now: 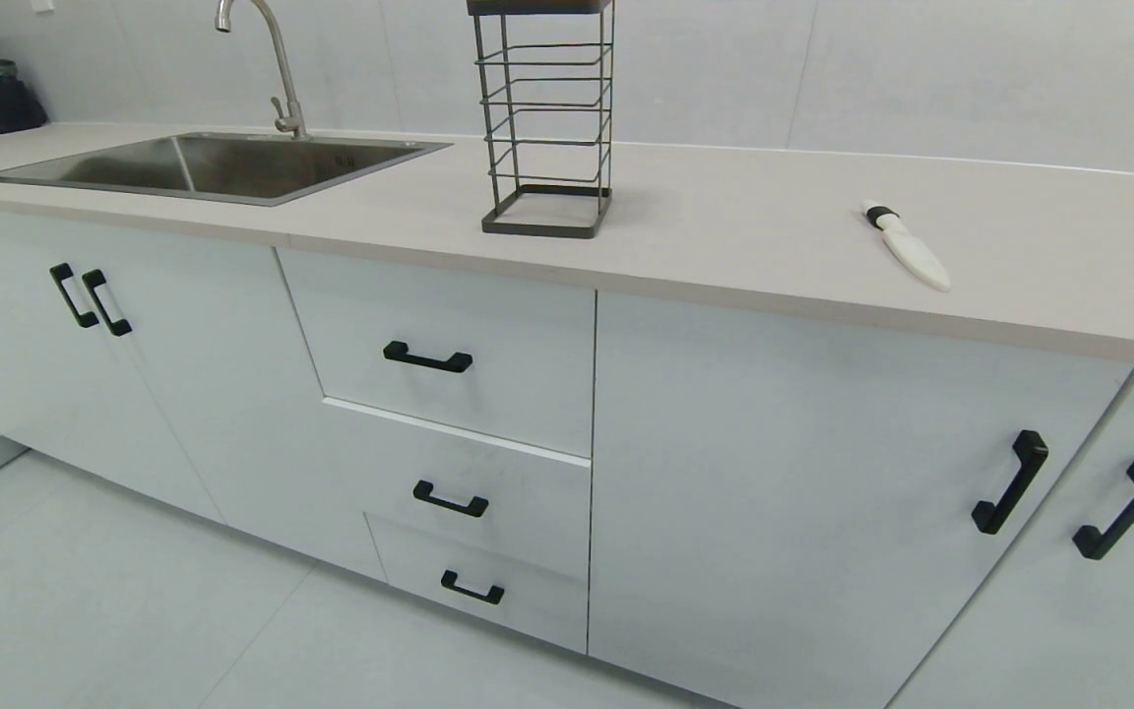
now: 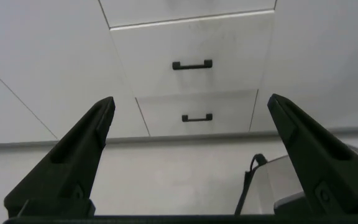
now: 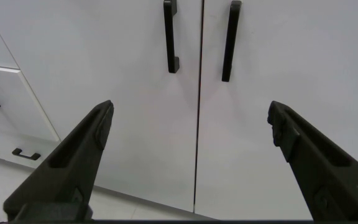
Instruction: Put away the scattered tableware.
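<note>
A white knife with a black band (image 1: 905,244) lies flat on the pale countertop (image 1: 724,226) toward the right. A tall black wire rack (image 1: 547,118) stands upright mid-counter, well left of the knife. My left gripper (image 2: 191,112) is open with nothing between its fingers, down low facing the two lower drawers (image 2: 191,65). My right gripper (image 3: 191,115) is open as well and holds nothing, facing a pair of cabinet doors with black handles (image 3: 171,36).
A steel sink (image 1: 213,165) with a curved tap (image 1: 272,59) sits at the counter's left. Below are white cabinet doors and a stack of three drawers (image 1: 449,433) with black handles. Pale tiled floor (image 1: 134,611) lies in front.
</note>
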